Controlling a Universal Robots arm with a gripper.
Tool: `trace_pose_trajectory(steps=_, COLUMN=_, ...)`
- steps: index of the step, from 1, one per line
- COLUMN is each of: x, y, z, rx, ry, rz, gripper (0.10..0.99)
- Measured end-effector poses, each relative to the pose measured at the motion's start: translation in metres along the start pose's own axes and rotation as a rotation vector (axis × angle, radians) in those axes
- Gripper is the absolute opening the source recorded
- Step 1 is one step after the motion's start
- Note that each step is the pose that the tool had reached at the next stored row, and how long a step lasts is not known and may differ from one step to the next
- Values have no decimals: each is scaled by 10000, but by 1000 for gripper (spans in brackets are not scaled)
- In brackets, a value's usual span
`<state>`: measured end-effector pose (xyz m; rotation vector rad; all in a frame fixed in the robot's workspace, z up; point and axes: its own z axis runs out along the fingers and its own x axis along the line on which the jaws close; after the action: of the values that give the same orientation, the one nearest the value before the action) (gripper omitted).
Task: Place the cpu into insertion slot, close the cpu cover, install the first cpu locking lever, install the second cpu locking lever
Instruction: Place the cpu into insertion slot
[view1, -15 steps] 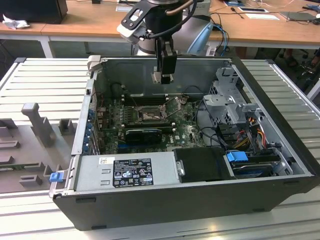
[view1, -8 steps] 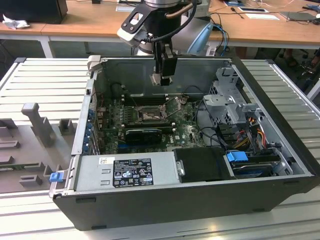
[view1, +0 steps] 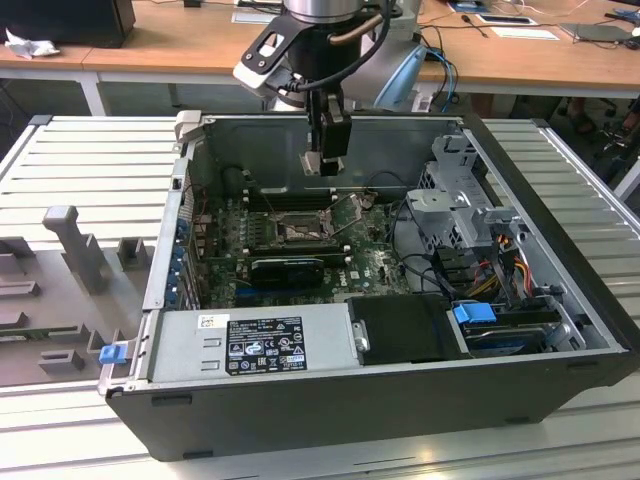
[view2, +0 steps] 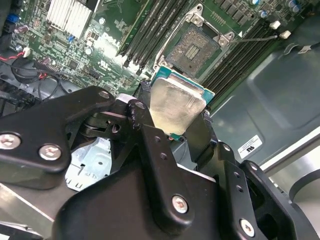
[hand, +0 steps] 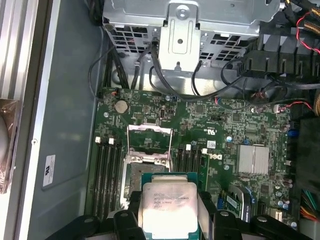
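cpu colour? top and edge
The cpu has a pale silvery top and a green edge, clearest in the second wrist view.

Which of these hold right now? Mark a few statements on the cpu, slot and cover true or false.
1. The gripper is shut on the cpu. True.
2. The cpu sits in the insertion slot. False: the slot is empty, and the cpu is held between the fingers, clear of the board.
3. The cpu cover is closed over the slot. False: it stands swung open.
4. The gripper hangs over the motherboard inside the open case. True.
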<state>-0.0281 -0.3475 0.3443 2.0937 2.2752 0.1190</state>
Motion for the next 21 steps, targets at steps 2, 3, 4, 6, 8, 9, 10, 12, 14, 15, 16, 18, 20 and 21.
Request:
trace_pose_trajectory(steps=2, x=0, y=-1, z=14, rx=-1, ry=-7, rz=78, gripper=525)
trace_pose_trajectory(steps=3, x=0, y=-2, z=18, rx=-2, ry=-9, rz=109, gripper=525)
trace_pose_trajectory(steps=4, x=0, y=-2, z=22, rx=-2, ry=-11, rz=134, gripper=525)
trace_pose_trajectory(steps=6, x=-1, y=-4, z=40, rx=-4, ry=-20, rz=227, gripper=525)
trace_pose_trajectory(steps=8, x=-1, y=-4, z=50, rx=-5, ry=-25, rz=282, gripper=525)
trace_pose_trajectory(steps=9, x=-1, y=-5, z=56, rx=-6, ry=-29, rz=326, gripper=525)
trace_pose_trajectory(steps=10, x=-1, y=-5, z=59, rx=-6, ry=-32, rz=352, gripper=525)
trace_pose_trajectory(steps=12, x=-1, y=-6, z=65, rx=-7, ry=-36, rz=403, gripper=525)
trace_pose_trajectory(steps=14, x=-1, y=-6, z=72, rx=-8, ry=-41, rz=458, gripper=525)
trace_pose_trajectory(steps=15, x=-1, y=-7, z=75, rx=-8, ry=-43, rz=485, gripper=525)
trace_pose_trajectory(steps=16, x=-1, y=-7, z=80, rx=-9, ry=-47, rz=531, gripper=525)
trace_pose_trajectory(steps=18, x=-1, y=-8, z=86, rx=-11, ry=-55, rz=621, gripper=525)
trace_pose_trajectory(steps=20, x=-2, y=-8, z=89, rx=-11, ry=-64, rz=701, gripper=525)
trace_pose_trajectory(steps=21, x=-2, y=-8, z=91, rx=-12, ry=-65, rz=725, gripper=525)
